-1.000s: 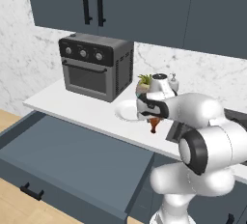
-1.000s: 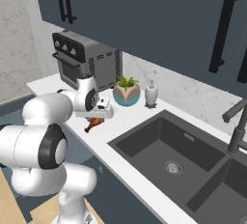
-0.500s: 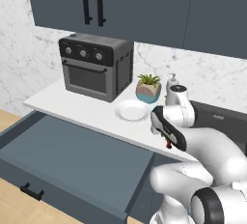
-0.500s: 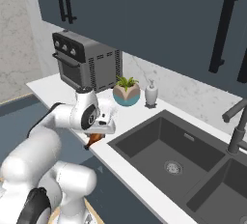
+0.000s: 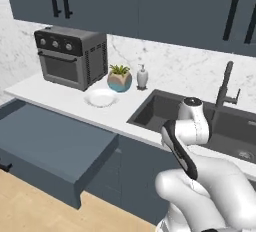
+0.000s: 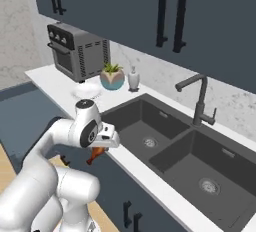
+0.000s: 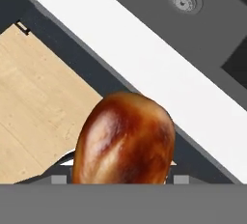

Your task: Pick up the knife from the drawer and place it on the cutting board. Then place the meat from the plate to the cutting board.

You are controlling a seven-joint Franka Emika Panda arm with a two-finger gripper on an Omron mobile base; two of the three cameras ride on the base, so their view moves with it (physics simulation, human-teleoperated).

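No lettering is showing on anything that I can read. My gripper (image 6: 101, 148) is clamping the meat (image 7: 124, 138), a glossy chicken drumstick, dark reddish-brown with amber highlights on its rounded fat end; in the right base view its orange-tan bone end (image 6: 92, 160) is pointing down below my hand. I am holding it out in front of the worktop (image 6: 132, 168), over the slate-blue cabinet fronts and the pale wooden floor (image 7: 34, 97), not above any surface. The white worktop strip (image 7: 144, 68) is running as a narrow band between the cabinet edge and the dark double sink (image 6: 170, 146). The small white plate (image 5: 101, 97) is sitting bare on the worktop near the teal plant pot (image 5: 119, 80), a soap dispenser (image 5: 142, 77) and the toaster oven (image 5: 71, 57). The drawer (image 5: 47, 143) is standing pulled far out, well to my left, its front panel jutting over the floor. There is open air around my hand on the floor side.
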